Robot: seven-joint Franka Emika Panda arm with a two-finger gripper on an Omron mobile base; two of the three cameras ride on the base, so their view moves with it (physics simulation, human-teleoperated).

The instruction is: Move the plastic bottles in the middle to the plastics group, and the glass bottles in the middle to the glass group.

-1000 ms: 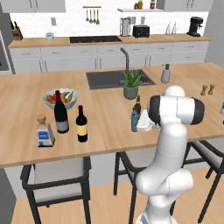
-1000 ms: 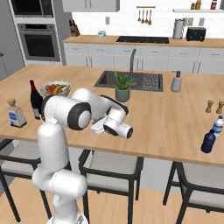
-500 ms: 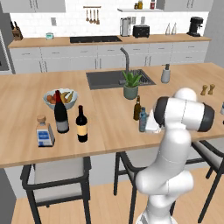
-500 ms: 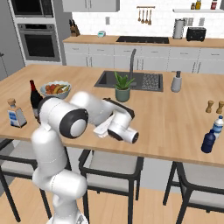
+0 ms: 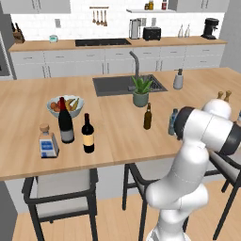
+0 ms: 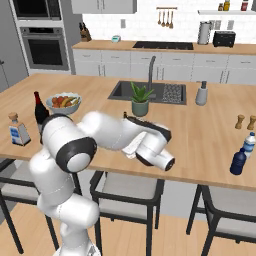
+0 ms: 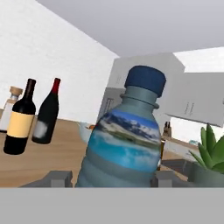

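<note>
In the hand view my gripper (image 7: 109,179) is shut on the plastic bottle (image 7: 124,144), a translucent blue one with a dark cap, upright between the two fingertips (image 7: 57,177). From the left base the same plastic bottle (image 5: 173,120) shows just right of the slim brown glass bottle (image 5: 148,116), half hidden by my arm. The yellow-labelled wine bottle (image 5: 88,134) stands by the glass group: a grey-labelled wine bottle (image 5: 65,121) and a square corked bottle (image 5: 48,142). The plastics group (image 6: 238,161) stands at the counter's right end.
A potted plant (image 5: 140,92) and the sink (image 5: 117,84) lie behind the middle bottles. A fruit bowl (image 5: 66,104) sits behind the glass group. Salt and pepper shakers (image 6: 245,121) and a soap dispenser (image 6: 201,94) stand on the right. Stools line the near edge.
My arm has swung right along the counter, carrying the plastic bottle away from the brown bottle's near side to its right. The other bottles have stayed put.
</note>
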